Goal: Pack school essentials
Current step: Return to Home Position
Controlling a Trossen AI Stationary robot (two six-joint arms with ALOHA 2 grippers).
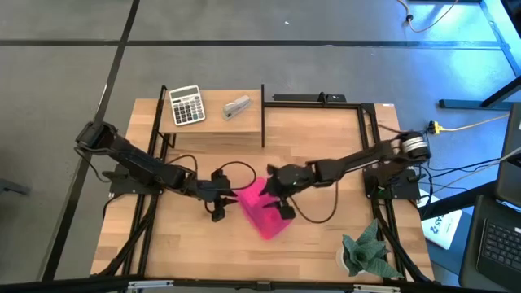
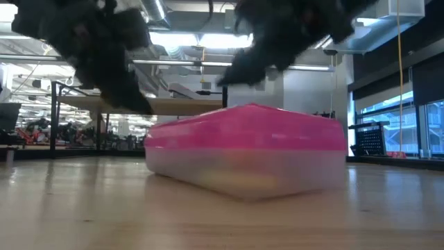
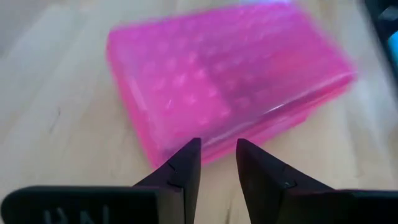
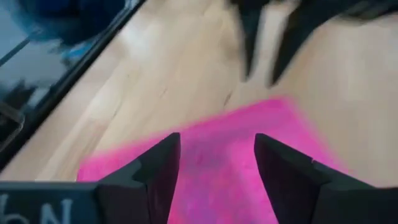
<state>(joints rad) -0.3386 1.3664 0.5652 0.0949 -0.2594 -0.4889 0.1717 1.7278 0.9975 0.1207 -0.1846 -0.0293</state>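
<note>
Packing is judged complete, as the pink box is found shut and skewed near the middle of the worktop, with the left hand, slightly parted, and the right hand, wider open, held empty just above it.

Both arms stretch inward; left end effector narrowly parted, right end effector wider

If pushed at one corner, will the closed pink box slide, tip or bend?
Probably slides and turns, not tips: the pink box lies low and flat on the table. Its shell looks like hard smooth plastic, likely stiff but slippery.
</note>
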